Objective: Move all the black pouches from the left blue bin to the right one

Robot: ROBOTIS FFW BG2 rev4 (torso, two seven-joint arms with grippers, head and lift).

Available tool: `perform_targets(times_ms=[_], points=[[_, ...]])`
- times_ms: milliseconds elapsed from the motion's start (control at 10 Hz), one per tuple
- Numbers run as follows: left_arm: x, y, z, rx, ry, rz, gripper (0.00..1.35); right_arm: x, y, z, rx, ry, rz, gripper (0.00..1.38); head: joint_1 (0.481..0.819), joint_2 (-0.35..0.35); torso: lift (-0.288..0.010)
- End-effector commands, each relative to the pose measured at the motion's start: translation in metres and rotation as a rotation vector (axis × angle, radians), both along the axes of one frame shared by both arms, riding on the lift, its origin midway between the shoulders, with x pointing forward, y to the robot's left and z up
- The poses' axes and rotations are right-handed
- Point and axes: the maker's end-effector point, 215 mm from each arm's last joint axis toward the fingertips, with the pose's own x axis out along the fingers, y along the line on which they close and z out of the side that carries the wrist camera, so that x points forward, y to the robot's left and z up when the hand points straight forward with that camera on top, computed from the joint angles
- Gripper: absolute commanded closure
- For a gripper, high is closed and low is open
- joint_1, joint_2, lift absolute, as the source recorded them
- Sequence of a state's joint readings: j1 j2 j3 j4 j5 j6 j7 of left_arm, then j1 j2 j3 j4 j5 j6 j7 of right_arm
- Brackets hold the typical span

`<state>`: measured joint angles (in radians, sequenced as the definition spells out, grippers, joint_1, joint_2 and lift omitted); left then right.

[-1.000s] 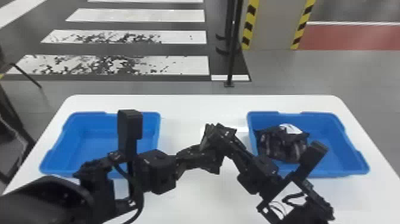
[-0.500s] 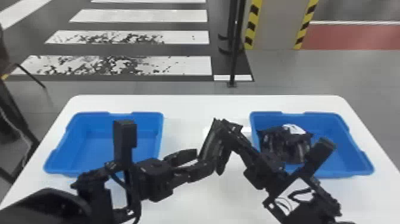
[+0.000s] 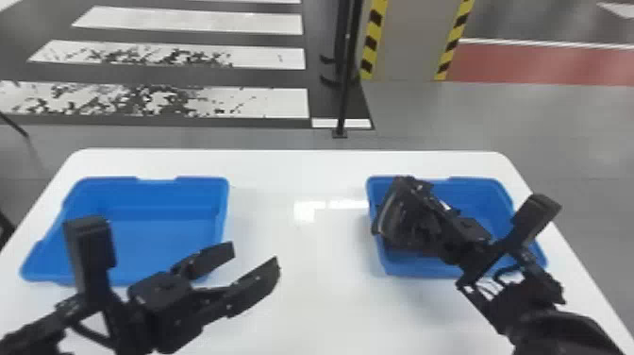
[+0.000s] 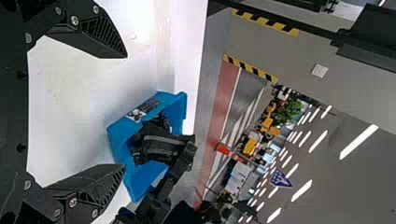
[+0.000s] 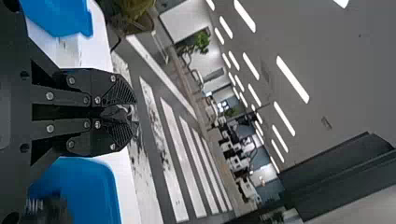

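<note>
Pouch [image 3: 401, 222] is hanging from my right tool [image 5: 133, 112], whose fingers are closing narrow around it, above the left part of the right bin [image 3: 417, 269], as I am working remotely across the desk [image 3: 302, 297]. A dark pouch heap [image 5: 46, 212] is lying in that same bin; how many are making it up, I am not able to tell.

For a clean drop, I am judging that the load is needing a little more travel inward, since it is overlapping the bin's left wall in the head view and could be catching there. I am then wanting to lower it close to the heap, part the fingers gently and lift straight up, so that no fabric is clinging to the pads or dragging others over the side. My left tool [image 3: 254, 255], its fingers standing wide and holding nothing, is hovering by the left bin [image 3: 155, 179], and is best kept out of the way. With no pouch showing in that bin, the job is apparently nearing its end.

Compared with half a second ago, when it was hanging between the bins beside my left tool, the pouch is now sitting over its destination, and the two tools are standing well apart.
</note>
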<state>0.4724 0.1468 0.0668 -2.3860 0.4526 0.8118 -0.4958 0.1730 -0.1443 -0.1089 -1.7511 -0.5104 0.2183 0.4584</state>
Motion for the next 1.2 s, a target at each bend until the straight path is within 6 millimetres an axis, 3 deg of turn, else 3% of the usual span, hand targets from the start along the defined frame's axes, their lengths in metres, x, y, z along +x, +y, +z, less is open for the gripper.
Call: perform_targets(times_ms=[0, 200, 400, 500, 600, 900, 1100], points=[[-0.007, 0.016, 0.009, -0.009, -0.023, 0.051, 0.22, 0.015, -0.090, -0.022, -0.117, 0.038, -0.151, 1.27, 0.695, -0.131, -0.140], [-0.010, 0.025, 0.012, -0.015, -0.030, 0.079, 0.22, 0.029, -0.157, -0.046, -0.225, 0.099, -0.256, 1.24, 0.695, -0.244, -0.140], [-0.005, 0.038, 0.021, -0.019, -0.074, 0.119, 0.22, 0.030, -0.171, -0.066, -0.237, 0.148, -0.281, 0.45, 0.695, -0.292, -0.140], [-0.003, 0.048, 0.024, -0.016, -0.092, 0.147, 0.22, 0.024, -0.173, -0.062, -0.268, 0.115, -0.297, 0.17, 0.695, -0.298, -0.140], [-0.004, 0.056, 0.028, -0.012, -0.103, 0.167, 0.22, 0.010, -0.171, -0.040, -0.336, 0.055, -0.318, 0.09, 0.695, -0.293, -0.140], [-0.008, 0.094, 0.047, 0.029, -0.206, 0.254, 0.22, -0.063, -0.138, 0.015, -0.446, -0.075, -0.328, 0.12, 0.695, -0.265, -0.140], [-0.021, 0.142, 0.062, 0.141, -0.329, 0.374, 0.22, -0.115, -0.107, 0.037, -0.458, -0.129, -0.314, 0.12, 0.695, -0.218, -0.140]])
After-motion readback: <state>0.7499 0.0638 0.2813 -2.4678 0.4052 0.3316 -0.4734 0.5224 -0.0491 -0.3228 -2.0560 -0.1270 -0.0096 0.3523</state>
